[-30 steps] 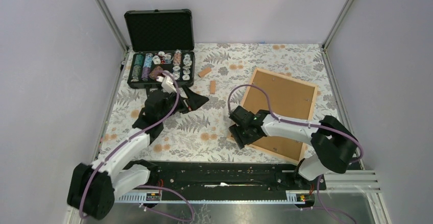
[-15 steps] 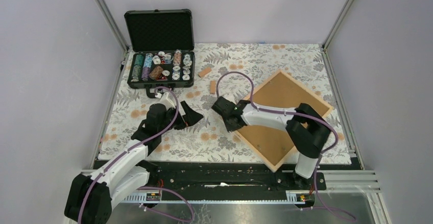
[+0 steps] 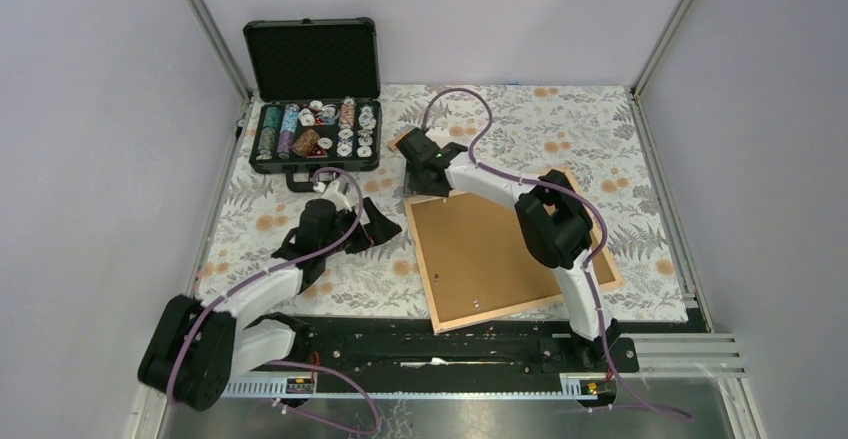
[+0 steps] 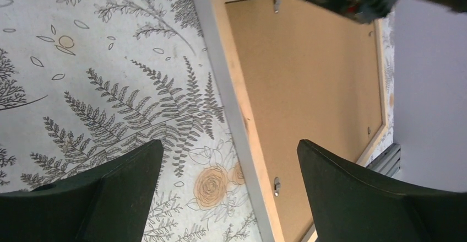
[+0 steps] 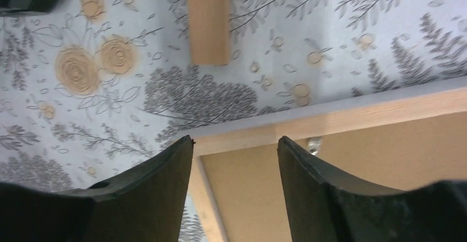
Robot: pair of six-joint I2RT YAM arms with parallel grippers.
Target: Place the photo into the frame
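Frame lies face down, brown board up, small metal tabs over board's edge. Photo not seen in any view, so can't tell if it's under board or elsewhere. R gripper sits over frame's far-left corner, jaws part-way apart, holding nothing. L gripper is just left of frame, jaws wide, empty.

Risks: frame's near-left corner looks to reach near edge of table, so a shove from R could slide it off. Thin rail lying flat means a corner pinch prob slips and frame spins rather than lifts. Tabs likely need turning before board comes out. Prying w/o that could bend tabs or crack board.

Around: block lies just beyond frame's far-left corner, right in R's path. 2nd block lies past it. Chip case sits well left of frame, beyond L, no obstacle.
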